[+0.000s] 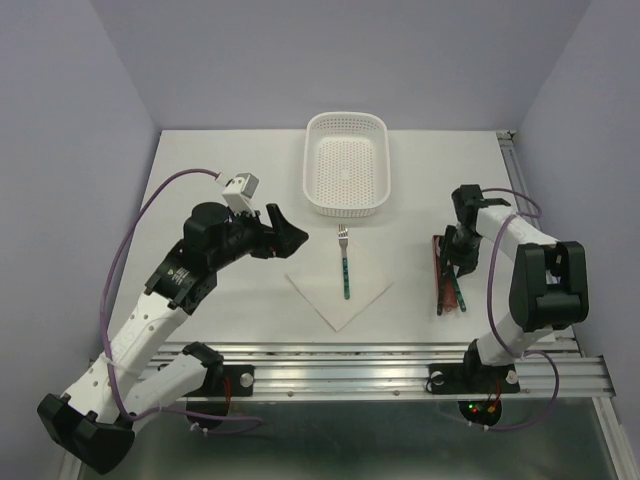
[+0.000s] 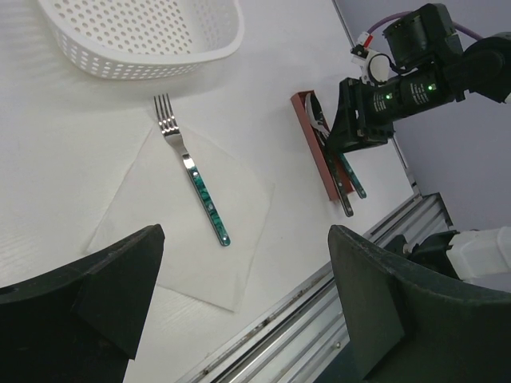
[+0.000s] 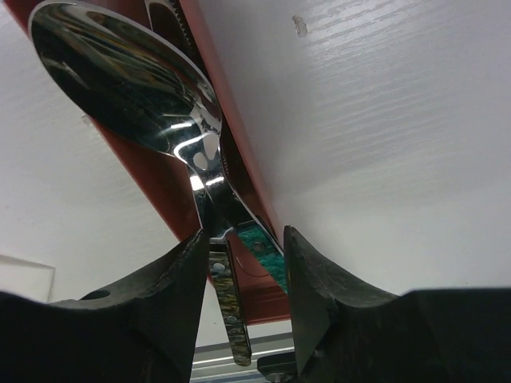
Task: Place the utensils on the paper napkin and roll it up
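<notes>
A green-handled fork lies along the middle of the white paper napkin, which is turned like a diamond. The spoon rests in a narrow red tray, its shiny bowl pointing away. Beside it lies a second green-handled utensil. My right gripper is down over the tray, open, its fingers straddling both handles with a narrow gap. Left of the napkin and above the table, my left gripper hangs wide open and empty.
A white perforated basket stands behind the napkin, empty. The metal rail runs along the table's near edge, close to the napkin's front corner. The table's right edge is well to the right of the red tray.
</notes>
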Controlling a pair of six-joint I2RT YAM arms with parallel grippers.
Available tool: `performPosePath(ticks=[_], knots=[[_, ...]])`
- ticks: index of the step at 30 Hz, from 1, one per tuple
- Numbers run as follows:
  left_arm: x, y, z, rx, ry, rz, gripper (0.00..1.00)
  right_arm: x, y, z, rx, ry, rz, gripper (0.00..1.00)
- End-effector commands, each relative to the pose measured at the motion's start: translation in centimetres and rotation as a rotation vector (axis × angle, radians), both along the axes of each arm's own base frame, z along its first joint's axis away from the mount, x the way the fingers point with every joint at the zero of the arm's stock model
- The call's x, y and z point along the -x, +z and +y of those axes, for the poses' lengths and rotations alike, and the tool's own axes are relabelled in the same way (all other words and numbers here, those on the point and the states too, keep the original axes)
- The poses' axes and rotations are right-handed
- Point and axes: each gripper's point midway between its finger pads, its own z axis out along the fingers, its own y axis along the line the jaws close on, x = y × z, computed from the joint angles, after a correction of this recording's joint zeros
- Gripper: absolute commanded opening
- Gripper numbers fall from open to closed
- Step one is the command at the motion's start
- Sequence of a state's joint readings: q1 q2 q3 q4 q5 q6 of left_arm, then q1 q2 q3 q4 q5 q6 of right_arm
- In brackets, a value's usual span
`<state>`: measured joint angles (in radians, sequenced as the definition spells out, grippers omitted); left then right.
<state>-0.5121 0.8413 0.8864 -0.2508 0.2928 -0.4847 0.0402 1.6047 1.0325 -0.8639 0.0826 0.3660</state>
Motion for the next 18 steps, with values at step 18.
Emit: performPosePath(ticks=[18], knots=[[-0.7,4.6,-1.3,0.090,-0.041,-0.105,0.96,-1.5,0.8,-1.2,0.057,0.060,-0.065,0.17]])
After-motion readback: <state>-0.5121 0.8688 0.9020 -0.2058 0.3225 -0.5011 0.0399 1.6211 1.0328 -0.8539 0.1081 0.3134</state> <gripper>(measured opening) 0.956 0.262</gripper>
